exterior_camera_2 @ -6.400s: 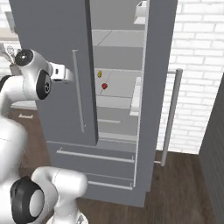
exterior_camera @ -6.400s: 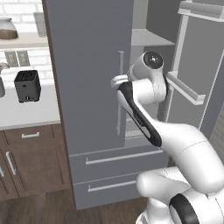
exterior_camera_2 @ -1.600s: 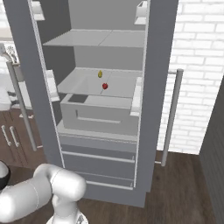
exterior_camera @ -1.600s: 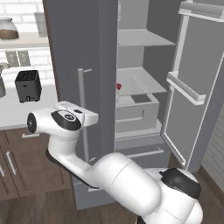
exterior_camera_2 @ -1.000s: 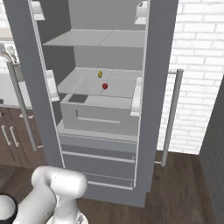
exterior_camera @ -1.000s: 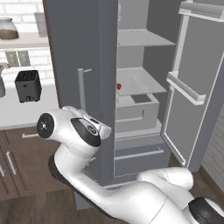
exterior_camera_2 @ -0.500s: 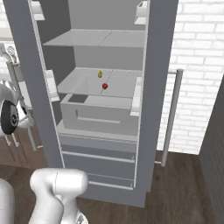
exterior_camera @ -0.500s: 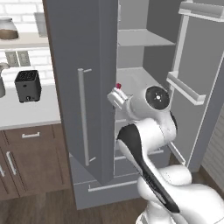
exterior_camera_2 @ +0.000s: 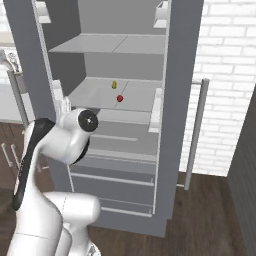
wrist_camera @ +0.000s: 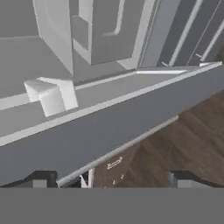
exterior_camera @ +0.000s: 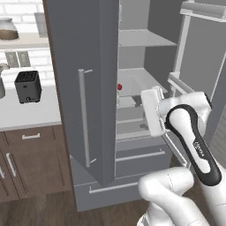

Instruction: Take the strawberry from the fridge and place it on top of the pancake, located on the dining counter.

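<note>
The fridge [exterior_camera: 84,88] stands with both doors swung open. A tiny red strawberry [exterior_camera_2: 119,98] lies on its pale middle shelf, and it shows past the left door's edge as the strawberry [exterior_camera: 119,87]. My gripper [wrist_camera: 111,179] is open, its dark tips wide apart with nothing between them. In the right base view my gripper [exterior_camera_2: 61,103] is in front of the fridge's left side, below and left of the strawberry and apart from it. The hand view looks along a grey door edge to the wood floor. The pancake and the dining counter are out of view.
A small yellow item [exterior_camera_2: 114,84] sits behind the strawberry. The left door [exterior_camera: 88,132] juts out beside my arm. The right door's bar handle [exterior_camera_2: 195,135] stands by a white brick wall [exterior_camera_2: 225,75]. A black toaster [exterior_camera: 27,86] sits on the wall counter above brown cabinets [exterior_camera: 31,163].
The left fridge door, shut in the oldest frames, is open. In the last second my arm swung from the edge of that door across to the front of the open fridge. The gripper stayed open.
</note>
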{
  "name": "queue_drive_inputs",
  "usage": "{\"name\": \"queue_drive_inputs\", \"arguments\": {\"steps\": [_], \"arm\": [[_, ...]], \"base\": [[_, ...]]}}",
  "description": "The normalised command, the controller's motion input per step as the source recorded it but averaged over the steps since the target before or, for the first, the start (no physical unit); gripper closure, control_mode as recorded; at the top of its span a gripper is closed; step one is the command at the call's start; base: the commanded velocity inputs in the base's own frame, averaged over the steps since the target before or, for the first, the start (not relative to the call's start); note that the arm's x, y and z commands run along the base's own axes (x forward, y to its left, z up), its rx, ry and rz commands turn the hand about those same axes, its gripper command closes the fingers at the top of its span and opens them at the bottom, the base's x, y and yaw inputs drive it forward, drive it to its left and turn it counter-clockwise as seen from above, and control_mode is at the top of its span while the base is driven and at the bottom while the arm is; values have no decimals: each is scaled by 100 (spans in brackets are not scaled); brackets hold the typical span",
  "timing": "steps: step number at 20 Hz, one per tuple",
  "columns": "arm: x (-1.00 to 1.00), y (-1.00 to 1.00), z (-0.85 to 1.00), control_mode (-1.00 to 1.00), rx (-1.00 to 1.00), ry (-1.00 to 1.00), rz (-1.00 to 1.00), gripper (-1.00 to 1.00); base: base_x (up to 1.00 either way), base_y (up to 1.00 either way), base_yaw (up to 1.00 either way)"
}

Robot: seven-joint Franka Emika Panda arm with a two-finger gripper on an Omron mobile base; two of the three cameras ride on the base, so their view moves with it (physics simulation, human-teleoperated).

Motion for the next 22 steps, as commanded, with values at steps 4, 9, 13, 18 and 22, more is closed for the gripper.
{"name": "queue_drive_inputs", "arguments": {"steps": [4,9,13,18,22], "arm": [[100,-3,4,-100,20,38,18,-100],[100,0,2,-100,15,34,18,-100],[70,3,-4,-100,11,13,20,-100],[20,67,-12,-100,0,0,8,-100],[11,62,-4,-100,0,0,8,-100]], "base": [[0,0,0],[0,0,0],[0,0,0],[0,0,0],[0,0,0]]}}
